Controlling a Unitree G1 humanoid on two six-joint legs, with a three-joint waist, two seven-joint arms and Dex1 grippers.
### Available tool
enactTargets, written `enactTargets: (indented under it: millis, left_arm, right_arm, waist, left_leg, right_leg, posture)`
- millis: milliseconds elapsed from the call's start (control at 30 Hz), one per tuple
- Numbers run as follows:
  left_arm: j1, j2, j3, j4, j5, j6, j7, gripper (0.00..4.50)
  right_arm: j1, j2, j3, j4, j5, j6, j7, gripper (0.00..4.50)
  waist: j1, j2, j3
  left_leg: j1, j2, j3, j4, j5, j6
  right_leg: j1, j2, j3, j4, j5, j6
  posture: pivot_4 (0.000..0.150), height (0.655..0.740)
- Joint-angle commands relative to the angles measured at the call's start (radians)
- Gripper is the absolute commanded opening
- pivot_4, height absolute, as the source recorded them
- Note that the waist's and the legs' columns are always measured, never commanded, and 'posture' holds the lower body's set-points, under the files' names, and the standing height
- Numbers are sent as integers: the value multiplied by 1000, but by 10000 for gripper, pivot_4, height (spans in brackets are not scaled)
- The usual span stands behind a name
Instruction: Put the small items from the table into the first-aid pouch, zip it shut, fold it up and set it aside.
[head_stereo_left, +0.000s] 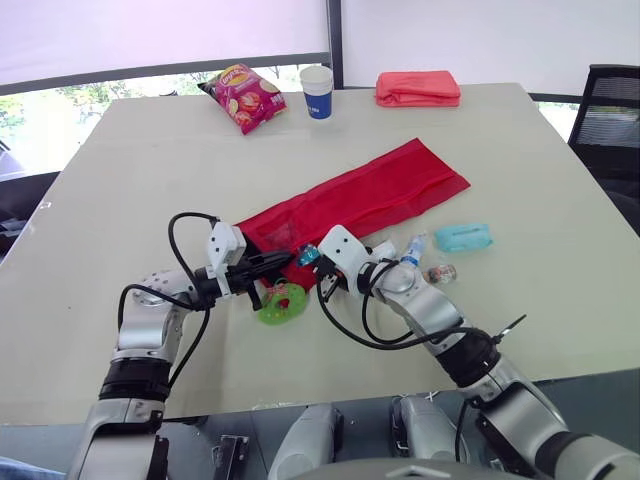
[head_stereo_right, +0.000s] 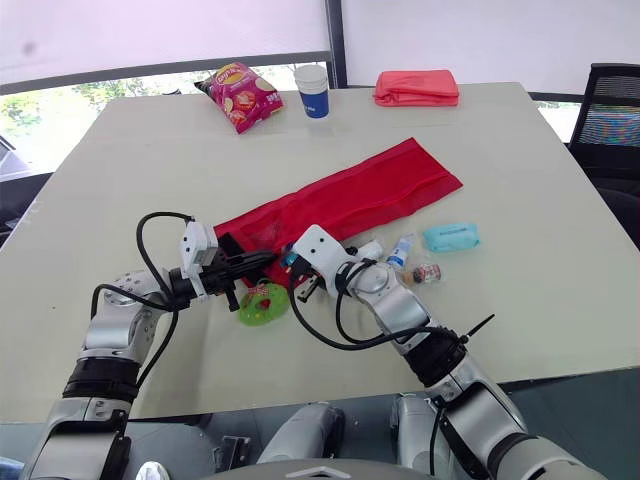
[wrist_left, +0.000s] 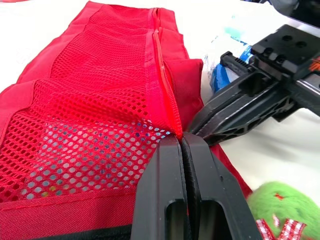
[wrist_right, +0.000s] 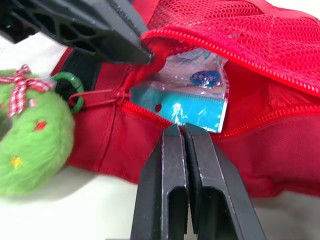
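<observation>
Pinching closed, left jaws hold pouch (wrist_left: 75, 100), right jaws too.

Red mesh pouch (head_stereo_left: 380, 190); green plush toy (head_stereo_left: 282, 305) with red-white checked bow (wrist_right: 19, 87); teal-and-clear sachet (wrist_right: 195, 95); turquoise pack (head_stereo_left: 463, 237); blue-white cup (head_stereo_left: 317, 92).

Setting: office or meeting room, daytime.
- Counter (head_stereo_left: 150, 180): one large pale top with rounded corners, conference-sized, taking up most of the room in view.
- Office chair (head_stereo_left: 608, 100): black, mesh-backed, at the counter's far right edge.
- Window (head_stereo_left: 60, 100): a low strip behind the counter with green foliage outside; a pale panel above it, split by a dark upright post (head_stereo_left: 333, 40).
- Break-time leftovers along the far edge: paper cup (head_stereo_left: 317, 91), snack bag (head_stereo_left: 243, 97), folded red cloth (head_stereo_left: 418, 88).
</observation>
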Motion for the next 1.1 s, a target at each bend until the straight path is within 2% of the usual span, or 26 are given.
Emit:
enactTargets:
  millis: [33, 567, 700, 833, 1000, 1100]
  left_arm:
    - [2, -2, -2, -14, 2, -27, -20, 0]
    - [17, -13, -14, -11, 21, -59, -29, 0]
    - [11, -12, -14, -1, 25, -69, -30, 0]
    - [14, -2, -7, 10, 31, -83, -33, 0]
    - [40, 33, 2, 21, 48, -115, -56, 0]
    - [59, 80, 14, 48, 67, -156, -82, 0]
  right_arm:
    - [-37, 40, -31, 39, -12, -40, -6, 1060]
    - [-234, 197, -66, 424, -90, -195, -12, 1060]
    - [-250, 216, -69, 457, -100, -233, -2, 1060]
    - [-208, 165, -76, 370, -97, -256, 32, 1060]
    - [-103, 69, -89, 82, -56, -166, 135, 1060]
    - [4, -1, -135, -153, 17, -138, 192, 1060]
  waist:
    - [-1, 0, 0]
    - [-23, 0, 0]
    - [-24, 0, 0]
    - [-24, 0, 0]
    - [-23, 0, 0]
    - [-24, 0, 0]
  left_leg:
    - [0, 0, 0, 0, 0, 0]
    - [1, 0, 0, 0, 1, -2]
    - [1, 1, 0, 0, 1, -2]
    - [1, 1, 0, 0, 1, -2]
    - [0, 0, -1, 0, 1, -2]
    - [0, 1, -2, 0, 1, -2]
  right_leg:
    - [0, 0, 0, 0, 0, 0]
    - [0, 1, 0, 1, 3, -4]
    - [0, 1, 0, 2, 3, -4]
    - [-1, 1, 1, 2, 3, -5]
    - [-1, 1, 1, 1, 3, -5]
    - [-1, 1, 1, 1, 3, -5]
  posture:
    - [1500, 7395]
    - [1500, 7395]
    - [1500, 7395]
    - [1500, 7395]
    - [1500, 7395]
    - [1500, 7395]
